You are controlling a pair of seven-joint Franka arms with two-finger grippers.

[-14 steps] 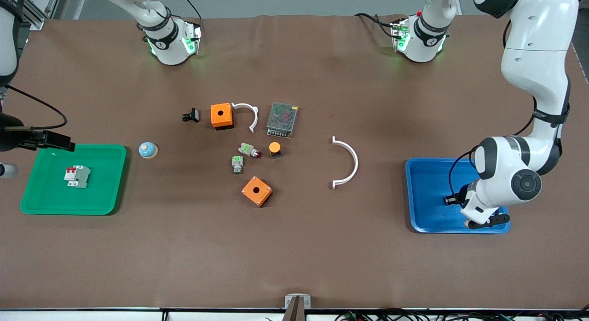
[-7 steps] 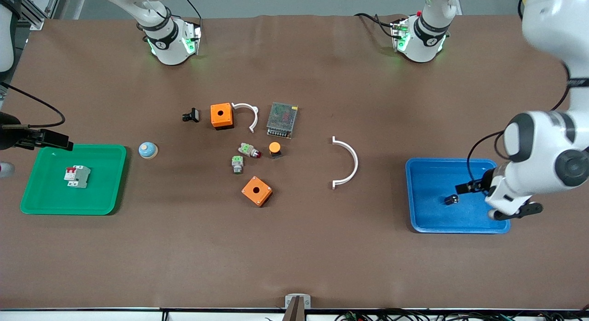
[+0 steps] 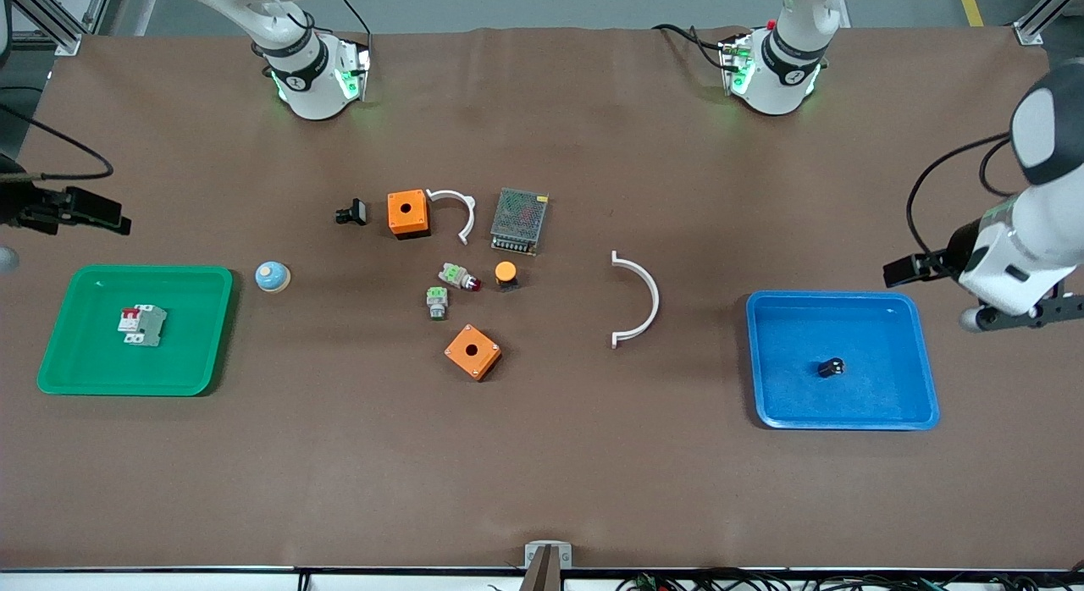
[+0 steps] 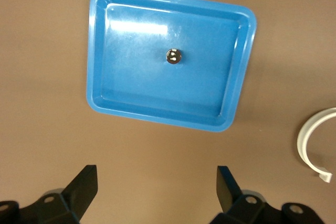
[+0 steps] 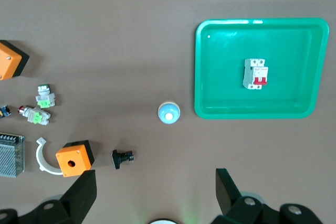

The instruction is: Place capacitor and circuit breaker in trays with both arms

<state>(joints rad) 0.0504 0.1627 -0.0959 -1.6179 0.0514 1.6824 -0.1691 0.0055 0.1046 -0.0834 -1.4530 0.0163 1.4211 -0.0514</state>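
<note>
The capacitor (image 3: 831, 367), a tiny dark cylinder, lies loose on the floor of the blue tray (image 3: 847, 419). In the left wrist view the capacitor (image 4: 174, 55) sits mid-tray (image 4: 157, 115), well clear of my fingers. My left gripper (image 4: 157, 182) is open and empty, raised over bare table beside that tray; in the front view the left gripper (image 3: 1025, 313) is at the left arm's end. The white-grey circuit breaker (image 3: 141, 325), with red levers, rests in the green tray (image 3: 51, 379). My right gripper (image 5: 156, 187) is open and empty, high above the table, with the breaker (image 5: 254, 73) below.
Mid-table lie two orange boxes (image 3: 408, 212) (image 3: 472, 351), a meshed metal box (image 3: 519, 220), two green push buttons (image 3: 457, 276) (image 3: 436, 302), an orange-capped button (image 3: 506, 273), a black clip (image 3: 351, 212), a large white arc (image 3: 639, 299) and a blue dome (image 3: 273, 276).
My left gripper opened and let go of the capacitor in the blue tray, then rose and swung off toward the table's end. The right arm drifted slightly away from the green tray.
</note>
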